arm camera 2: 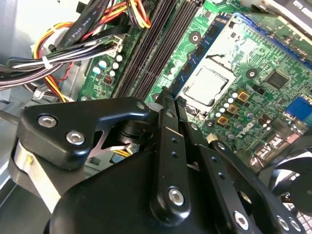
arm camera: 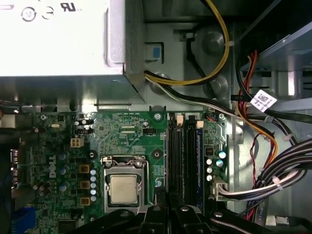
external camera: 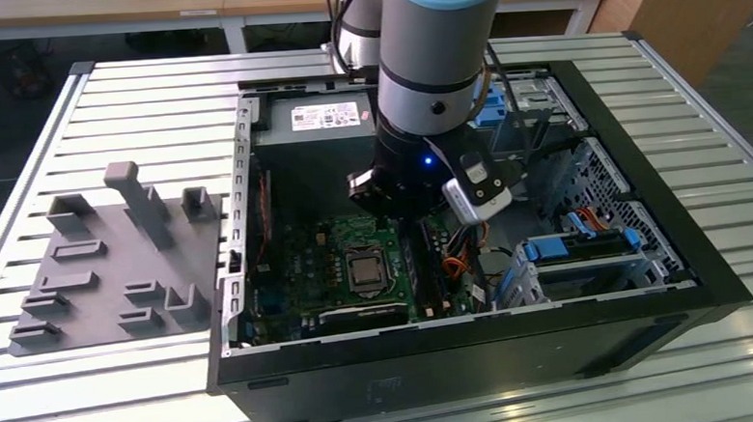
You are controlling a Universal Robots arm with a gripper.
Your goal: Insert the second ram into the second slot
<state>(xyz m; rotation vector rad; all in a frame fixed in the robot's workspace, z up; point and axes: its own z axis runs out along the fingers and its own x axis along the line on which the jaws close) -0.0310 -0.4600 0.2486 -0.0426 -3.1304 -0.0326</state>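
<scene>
One arm, one pincer [arm camera 2: 168, 97], one open PC case [external camera: 689, 262] lying on the slatted tabletop [external camera: 113, 99]. One grey fixture block [external camera: 109, 273] sits on the tabletop well apart from the case, on the exterior view's left.

Inside the case: one motherboard [arm camera: 126, 136], one CPU socket [arm camera: 123, 187], one power supply [arm camera: 53, 39] at the far end from the socket. Beside the socket on the cable side I count a bank of four parallel RAM slots [arm camera: 184, 161]. One blue stick, the second ram [arm camera: 199, 165], is held in the pincer above the board, not seated. The slots look dark; I can't say whether they're filled.

Pincer hangs over the motherboard at the slot bank's end nearest the power supply. In the second wrist view the fingers [arm camera 2: 165, 131] are drawn together to a narrow closed tip with the second ram between them. The second ram is in the pincer's fingertips. One cable bundle [arm camera: 278, 165] runs alongside the slots.
</scene>
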